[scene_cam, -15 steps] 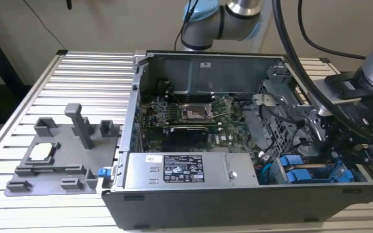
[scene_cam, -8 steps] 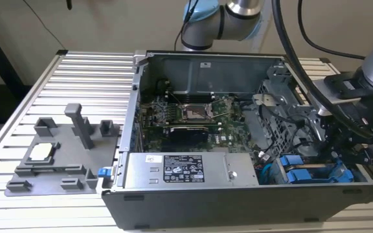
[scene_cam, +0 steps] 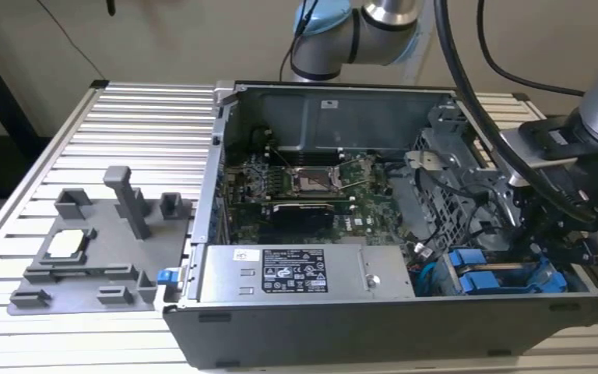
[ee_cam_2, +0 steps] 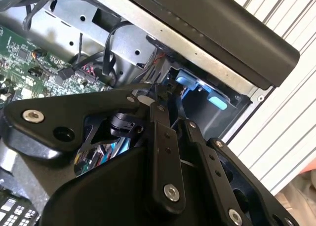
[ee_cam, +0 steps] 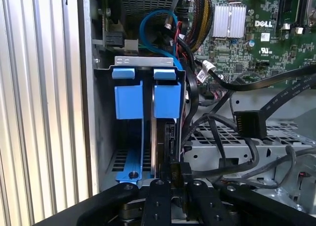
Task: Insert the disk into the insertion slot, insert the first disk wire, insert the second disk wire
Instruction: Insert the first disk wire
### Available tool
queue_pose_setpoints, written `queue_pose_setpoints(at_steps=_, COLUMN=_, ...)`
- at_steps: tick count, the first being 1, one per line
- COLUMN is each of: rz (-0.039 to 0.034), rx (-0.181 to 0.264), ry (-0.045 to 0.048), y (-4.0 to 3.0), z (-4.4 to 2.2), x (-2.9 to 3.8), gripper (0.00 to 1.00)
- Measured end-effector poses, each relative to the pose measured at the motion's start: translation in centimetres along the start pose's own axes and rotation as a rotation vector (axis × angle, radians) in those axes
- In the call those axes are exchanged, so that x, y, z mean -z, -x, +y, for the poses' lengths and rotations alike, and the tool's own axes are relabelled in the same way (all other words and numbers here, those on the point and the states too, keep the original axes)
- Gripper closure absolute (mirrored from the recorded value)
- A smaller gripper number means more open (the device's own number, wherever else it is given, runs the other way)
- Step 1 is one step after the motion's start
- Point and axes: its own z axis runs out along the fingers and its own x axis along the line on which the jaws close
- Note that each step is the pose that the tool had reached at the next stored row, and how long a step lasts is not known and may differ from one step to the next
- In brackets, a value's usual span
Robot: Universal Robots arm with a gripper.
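The disk (ee_cam: 158, 137) stands on edge in the insertion slot (ee_cam: 101, 137), a grey metal cage with two blue tabs (ee_cam: 129, 95) at its far end. Its blue carrier rail (scene_cam: 528, 284) runs toward my gripper (scene_cam: 554, 265). In the first wrist view my gripper (ee_cam: 177, 186) sits at the disk's near end, its narrow-set fingers in line with the disk's edge and apparently shut on a black wire's connector. The second wrist view has my gripper (ee_cam_2: 165, 100) reaching down toward the blue tabs (ee_cam_2: 190, 80). A black wire connector (ee_cam: 249, 122) lies loose on the perforated cage top. A blue cable (ee_cam: 148, 31) loops beyond the slot.
The open computer case (scene_cam: 216, 234) lies on a slatted metal table (scene_cam: 122, 132). Inside are the green motherboard (scene_cam: 310, 187) and the grey labelled power-supply box (scene_cam: 299, 273). A grey fixture plate (scene_cam: 91, 249) sits at the exterior view's left. Black cables (ee_cam: 232, 152) crowd beside the slot.
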Motion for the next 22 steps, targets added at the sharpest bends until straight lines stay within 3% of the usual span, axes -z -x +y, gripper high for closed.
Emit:
queue_pose_setpoints(at_steps=10, rz=0.0003, rx=0.000, ry=0.0000, y=-0.05, z=0.07, x=-0.51, gripper=0.81)
queue_pose_setpoints(at_steps=12, rz=-0.0004, rx=0.000, ry=0.0000, y=-0.05, z=0.08, x=-0.57, gripper=0.80)
queue_pose_setpoints(at_steps=13, rz=-0.0003, rx=0.000, ry=0.0001, y=-0.06, z=0.08, x=-0.57, gripper=0.74)
queue_pose_setpoints(at_steps=14, rz=0.0003, rx=0.000, ry=0.0012, y=-0.05, z=0.07, x=-0.53, gripper=0.74)
queue_pose_setpoints(at_steps=15, rz=0.0007, rx=0.000, ry=0.0024, y=-0.04, z=0.06, x=-0.45, gripper=0.67)
queue_pose_setpoints(at_steps=22, rz=0.0023, rx=-0.001, ry=0.0096, y=0.04, z=-0.08, x=0.65, gripper=0.67)
